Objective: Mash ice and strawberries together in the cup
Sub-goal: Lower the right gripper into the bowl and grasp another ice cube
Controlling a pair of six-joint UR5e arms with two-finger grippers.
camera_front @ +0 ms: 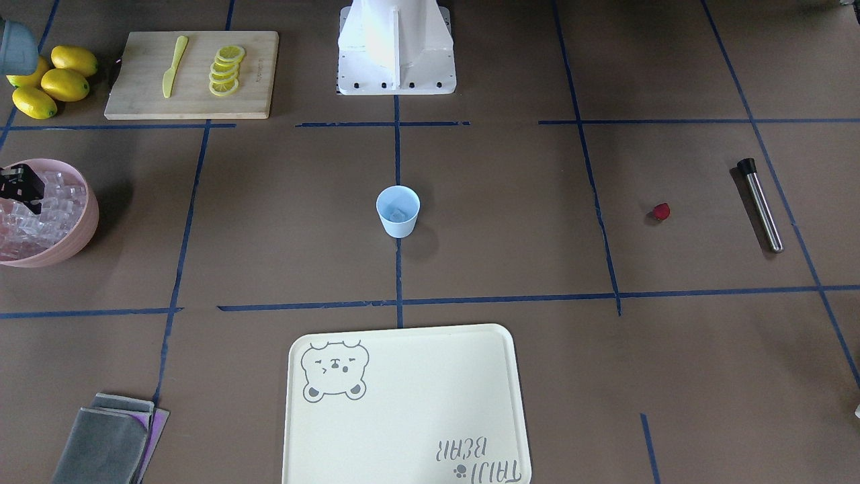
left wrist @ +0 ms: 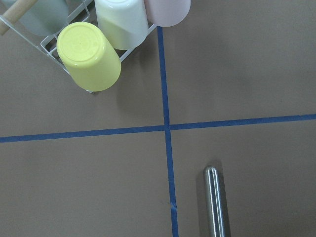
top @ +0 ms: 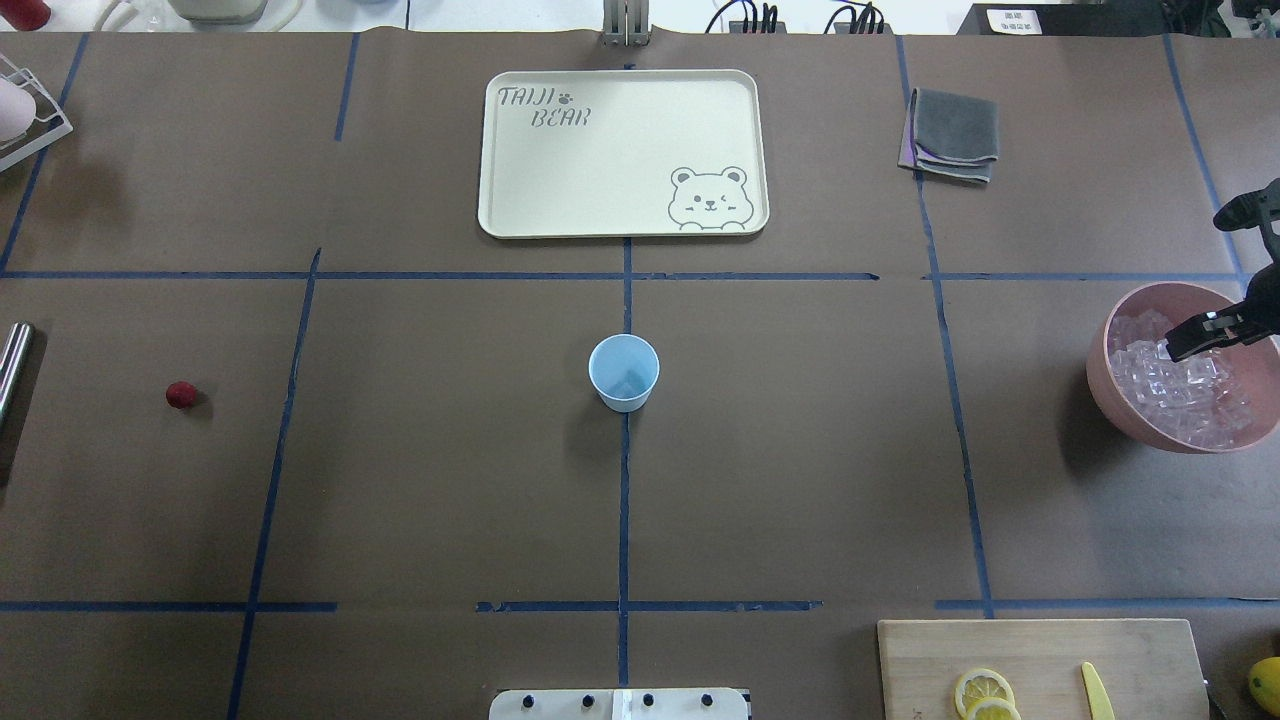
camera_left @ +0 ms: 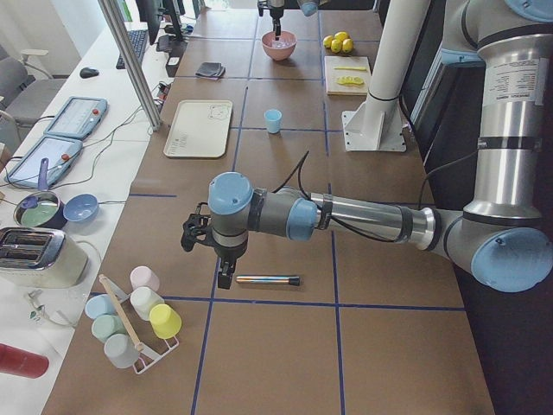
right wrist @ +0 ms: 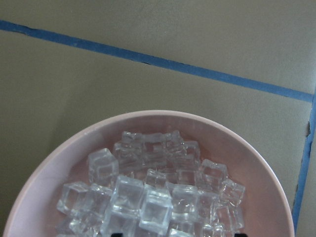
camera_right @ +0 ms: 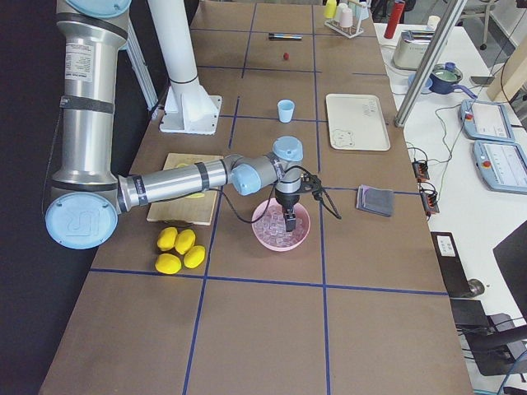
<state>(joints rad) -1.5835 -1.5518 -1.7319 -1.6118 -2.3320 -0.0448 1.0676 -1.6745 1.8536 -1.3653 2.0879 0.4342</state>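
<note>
The pale blue cup [top: 624, 372] stands upright at the table's centre, with what looks like one clear ice cube in it; it also shows in the front view [camera_front: 398, 212]. More ice [right wrist: 143, 202] fills the pink bowl [top: 1110, 400] at the robot's right. My right gripper [top: 1195, 340] hangs just above the ice with only its fingertips at the wrist view's bottom edge, apart and empty. The strawberry [top: 181, 394] lies on the table at the left. My left gripper [camera_left: 207, 255] hovers by the steel muddler [left wrist: 217, 202]; it is open.
A cream bear tray [top: 622, 215] lies at the far middle, a folded grey cloth [top: 955, 135] beside it. A cutting board [camera_front: 191, 101] holds lemon slices and a yellow knife, with whole lemons [camera_front: 54, 84] next to it. A rack of cups [left wrist: 98, 49] stands near the muddler.
</note>
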